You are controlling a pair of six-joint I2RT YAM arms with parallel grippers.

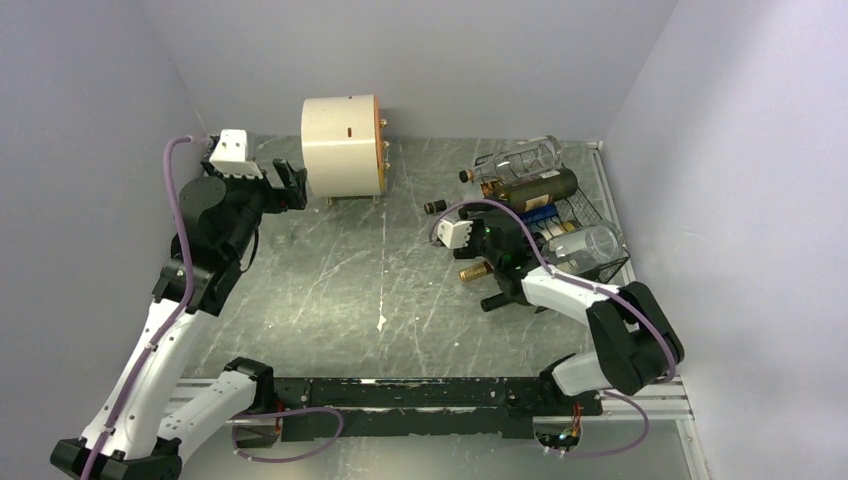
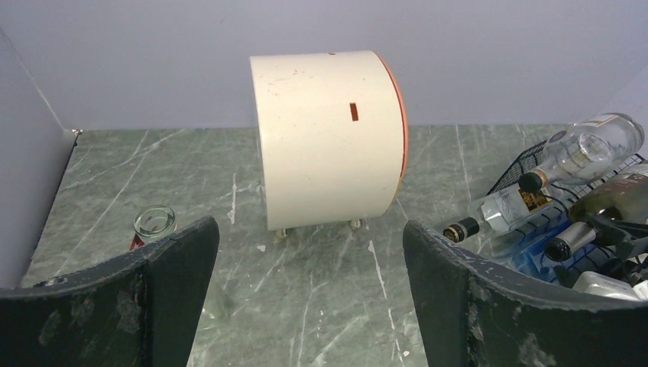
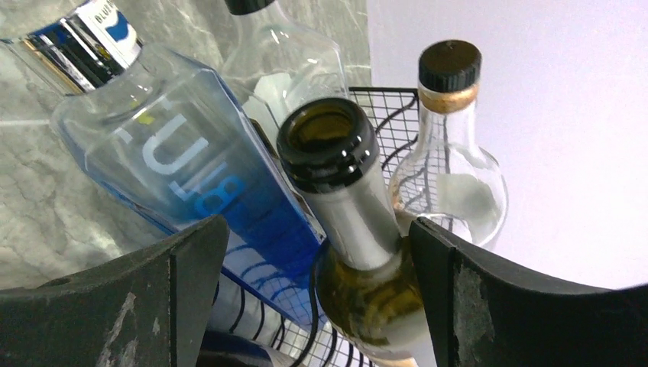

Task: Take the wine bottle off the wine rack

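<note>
Left arm (image 1: 150,350) and right arm (image 1: 562,290): matching build, white link shells, black joint housings. Lilac cable (image 1: 170,185) runs along the left arm; second lilac cable (image 1: 480,203) follows the right. White camera housing (image 1: 229,150) at left wrist, another housing (image 1: 455,233) at right. Left gripper (image 2: 309,260) and right gripper (image 3: 317,260): black fingers (image 2: 172,290), faces scuffed grey-white. Bases share a black rail (image 1: 400,392).

Around wine bottle (image 3: 351,206) neck: blue bottle (image 3: 191,176), round flask (image 3: 451,183) crowd close; open table (image 1: 340,290) between wine rack (image 3: 386,115), drum (image 1: 340,145).
</note>
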